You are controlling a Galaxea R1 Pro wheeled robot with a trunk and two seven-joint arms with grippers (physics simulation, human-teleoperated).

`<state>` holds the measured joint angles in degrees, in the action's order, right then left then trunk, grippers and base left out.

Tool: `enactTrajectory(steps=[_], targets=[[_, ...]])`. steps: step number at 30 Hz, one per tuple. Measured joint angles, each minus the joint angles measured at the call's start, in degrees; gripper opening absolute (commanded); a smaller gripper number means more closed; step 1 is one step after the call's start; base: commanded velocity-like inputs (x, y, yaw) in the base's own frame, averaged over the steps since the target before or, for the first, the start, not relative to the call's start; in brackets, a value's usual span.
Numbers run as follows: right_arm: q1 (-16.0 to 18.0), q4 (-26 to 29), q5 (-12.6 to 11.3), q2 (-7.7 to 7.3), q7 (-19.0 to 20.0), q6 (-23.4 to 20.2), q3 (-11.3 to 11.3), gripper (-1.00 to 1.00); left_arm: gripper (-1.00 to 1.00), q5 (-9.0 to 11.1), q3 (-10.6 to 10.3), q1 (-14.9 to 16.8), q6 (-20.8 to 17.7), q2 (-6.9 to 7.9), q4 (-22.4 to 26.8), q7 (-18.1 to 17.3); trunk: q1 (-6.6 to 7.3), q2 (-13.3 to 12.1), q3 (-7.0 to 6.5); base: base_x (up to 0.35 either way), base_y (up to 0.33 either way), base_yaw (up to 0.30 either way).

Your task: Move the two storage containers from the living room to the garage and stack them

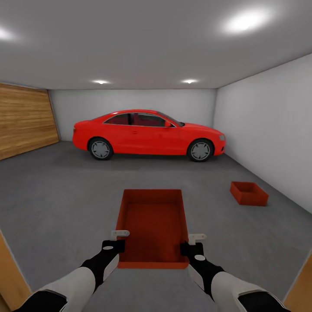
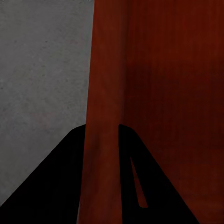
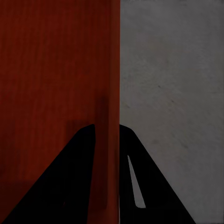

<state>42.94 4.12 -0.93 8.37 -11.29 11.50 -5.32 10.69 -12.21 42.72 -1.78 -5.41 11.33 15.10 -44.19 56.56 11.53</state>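
Note:
I am in the garage. One orange-red storage container hangs in front of me above the dark grey concrete floor, held by both arms. My left gripper is shut on its left wall, and my right gripper is shut on its right wall. Each wrist view shows the thin wall running between the two dark fingers. The second storage container sits on the floor to the right, close to the pale wall.
A red car is parked across the far end. Honey-brown wooden panelled doors line the left side and a pale grey wall the right. Wooden frame edges flank me at both lower corners.

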Motion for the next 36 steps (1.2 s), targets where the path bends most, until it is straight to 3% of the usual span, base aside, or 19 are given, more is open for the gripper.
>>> enactTrajectory(steps=[36], targets=[[0.0, 0.0, 0.0, 0.05, -0.1, 0.0, 0.0, -1.00, -1.00, 0.0, 0.0, 0.0, 0.0, 0.05, 0.0, -0.1, 0.00, 0.0, 0.00, 0.322, 0.000, 0.000]])
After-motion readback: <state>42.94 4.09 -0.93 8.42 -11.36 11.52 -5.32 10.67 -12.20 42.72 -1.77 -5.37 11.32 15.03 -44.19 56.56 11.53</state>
